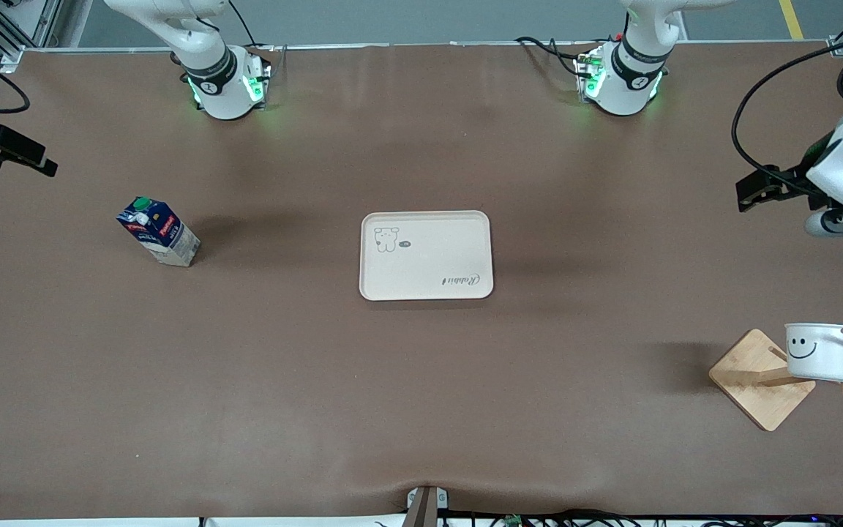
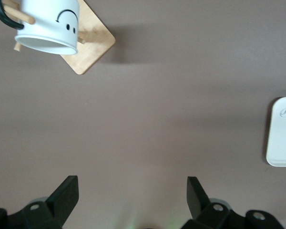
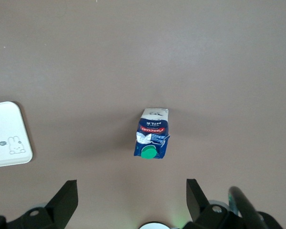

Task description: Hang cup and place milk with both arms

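The white smiley cup (image 1: 820, 351) hangs by its black handle on a peg of a wooden rack (image 1: 758, 380), near the front camera at the left arm's end of the table. It also shows in the left wrist view (image 2: 47, 24). The blue milk carton (image 1: 159, 233) with a green cap stands on the table toward the right arm's end, and shows in the right wrist view (image 3: 152, 133). My left gripper (image 1: 752, 190) is open and empty, high over bare table (image 2: 132, 191). My right gripper (image 1: 23, 155) is open and empty, high over the table near the carton (image 3: 132, 191).
A cream tray (image 1: 426, 256) with a rabbit drawing lies at the table's middle, with nothing on it; its edge shows in both wrist views (image 2: 282, 133) (image 3: 7, 133). The rack's square wooden base (image 2: 93, 45) lies under the cup. The brown table mat surrounds them.
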### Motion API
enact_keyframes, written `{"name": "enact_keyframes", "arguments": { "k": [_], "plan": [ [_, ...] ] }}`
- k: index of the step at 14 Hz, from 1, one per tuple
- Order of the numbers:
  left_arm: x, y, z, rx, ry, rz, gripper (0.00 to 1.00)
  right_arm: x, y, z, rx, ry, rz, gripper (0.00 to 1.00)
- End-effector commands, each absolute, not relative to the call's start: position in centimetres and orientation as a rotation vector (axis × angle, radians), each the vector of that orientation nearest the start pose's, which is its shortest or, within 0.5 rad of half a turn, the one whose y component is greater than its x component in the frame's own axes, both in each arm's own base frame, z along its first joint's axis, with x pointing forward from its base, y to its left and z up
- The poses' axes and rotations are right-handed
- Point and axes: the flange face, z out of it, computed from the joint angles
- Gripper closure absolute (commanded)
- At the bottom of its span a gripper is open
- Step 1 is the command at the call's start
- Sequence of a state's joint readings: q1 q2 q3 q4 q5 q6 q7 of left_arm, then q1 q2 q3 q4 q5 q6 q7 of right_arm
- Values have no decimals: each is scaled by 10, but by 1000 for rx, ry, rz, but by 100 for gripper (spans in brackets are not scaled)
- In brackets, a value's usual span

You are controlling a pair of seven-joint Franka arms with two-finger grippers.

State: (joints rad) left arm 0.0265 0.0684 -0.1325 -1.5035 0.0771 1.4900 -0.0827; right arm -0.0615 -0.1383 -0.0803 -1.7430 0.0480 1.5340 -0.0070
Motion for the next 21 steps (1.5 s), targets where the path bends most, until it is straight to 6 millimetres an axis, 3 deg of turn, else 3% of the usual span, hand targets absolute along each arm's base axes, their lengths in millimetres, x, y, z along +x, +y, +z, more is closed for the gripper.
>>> {"name": "enact_keyframes", "arguments": {
  "k": [1,5,8,11,21],
  "plan": [
    [546,-37,612,-3098,-17,85,0,496,-67,632,-3107,218,37,0],
    [548,-47,610,-3091,-29,90,0,500,-65,643,-3110,208,-4,0],
    [535,-49,628,-3095,-76,54,0,503,-70,645,-3105,227,-14,0],
    [533,-48,629,-3096,-85,66,0,504,-67,646,-3105,220,-17,0],
    [545,-47,632,-3100,-71,36,0,505,-64,647,-3104,210,-19,0]
  ]
}}
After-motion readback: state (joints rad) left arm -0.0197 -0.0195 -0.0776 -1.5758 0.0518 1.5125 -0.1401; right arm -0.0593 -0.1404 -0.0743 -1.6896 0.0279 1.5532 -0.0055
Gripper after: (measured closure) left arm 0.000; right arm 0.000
